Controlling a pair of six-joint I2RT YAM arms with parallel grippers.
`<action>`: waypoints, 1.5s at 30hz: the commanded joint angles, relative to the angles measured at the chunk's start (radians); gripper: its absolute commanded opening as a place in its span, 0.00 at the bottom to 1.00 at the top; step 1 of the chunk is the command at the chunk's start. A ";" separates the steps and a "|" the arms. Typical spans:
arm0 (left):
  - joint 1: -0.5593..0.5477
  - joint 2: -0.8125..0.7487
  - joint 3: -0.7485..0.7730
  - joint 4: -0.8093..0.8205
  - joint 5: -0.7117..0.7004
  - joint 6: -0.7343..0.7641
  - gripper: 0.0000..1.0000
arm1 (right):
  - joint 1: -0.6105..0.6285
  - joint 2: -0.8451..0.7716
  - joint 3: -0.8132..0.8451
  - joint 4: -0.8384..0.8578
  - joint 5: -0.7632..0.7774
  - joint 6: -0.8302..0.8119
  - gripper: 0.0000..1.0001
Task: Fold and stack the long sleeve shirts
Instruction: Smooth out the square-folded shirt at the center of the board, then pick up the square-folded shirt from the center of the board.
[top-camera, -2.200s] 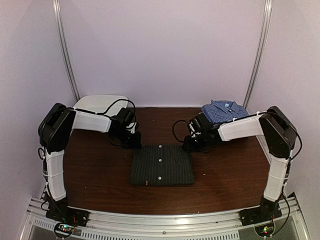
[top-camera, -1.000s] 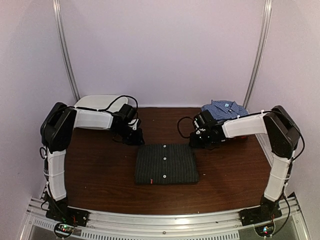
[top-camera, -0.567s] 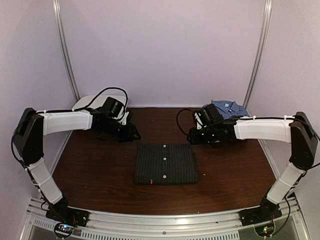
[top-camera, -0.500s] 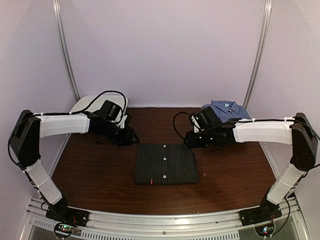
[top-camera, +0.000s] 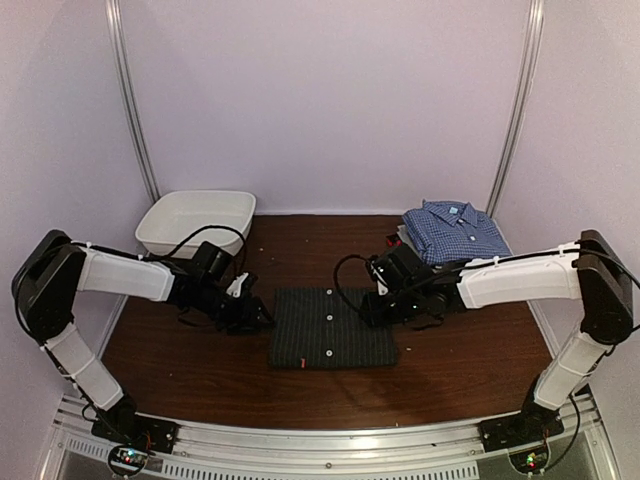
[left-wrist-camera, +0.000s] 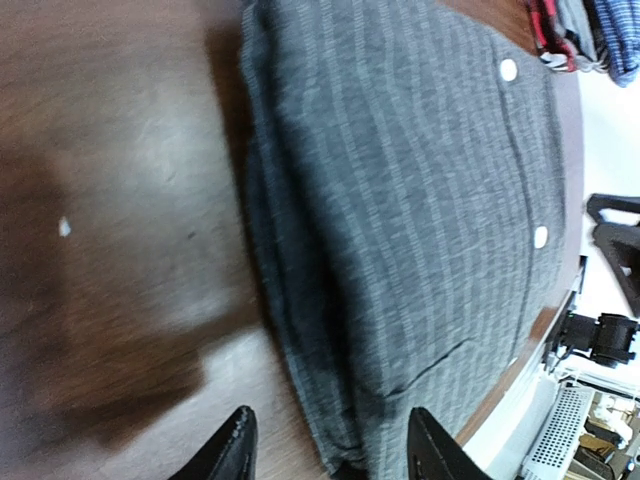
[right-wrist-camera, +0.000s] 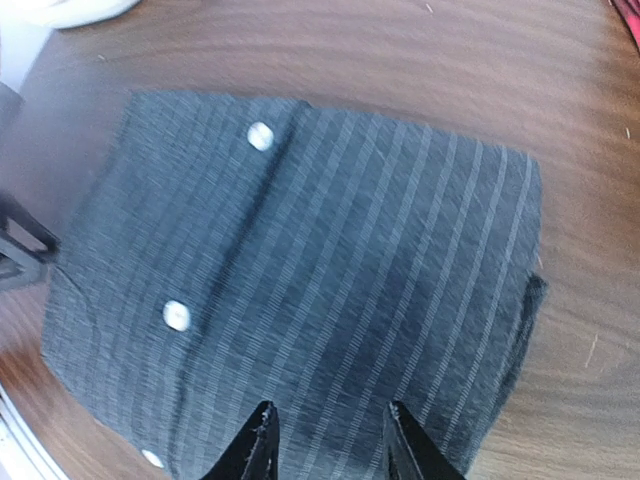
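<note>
A black pinstriped long sleeve shirt (top-camera: 330, 328) lies folded in a flat rectangle at the middle of the table, its light buttons facing up. My left gripper (top-camera: 258, 315) is low at the shirt's left edge. In the left wrist view the gripper (left-wrist-camera: 330, 455) is open and straddles that folded edge of the shirt (left-wrist-camera: 400, 200) without clamping it. My right gripper (top-camera: 372, 310) hovers at the shirt's right side. Seen from the right wrist, it (right-wrist-camera: 330, 440) is open over the striped cloth (right-wrist-camera: 300, 270), holding nothing. A folded blue checked shirt (top-camera: 455, 230) tops a pile at the back right.
A white plastic tub (top-camera: 195, 220) stands at the back left. A red-black cloth (left-wrist-camera: 545, 25) shows under the blue shirt in the left wrist view. Brown tabletop (top-camera: 180, 360) surrounds the black shirt, with walls close on three sides.
Both arms have swung from the shirt's far corners toward me and dropped to its left and right sides. Both grippers have opened wider. The shirt has stayed put.
</note>
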 joint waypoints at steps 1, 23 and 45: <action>-0.016 0.031 -0.002 0.128 0.058 -0.031 0.52 | -0.006 0.001 -0.060 0.018 0.043 0.023 0.36; -0.077 0.135 0.044 0.089 -0.037 -0.065 0.47 | -0.019 -0.013 -0.200 0.055 0.075 0.070 0.35; -0.090 -0.040 0.071 -0.138 -0.183 -0.054 0.00 | 0.010 -0.097 -0.115 -0.049 0.114 0.047 0.34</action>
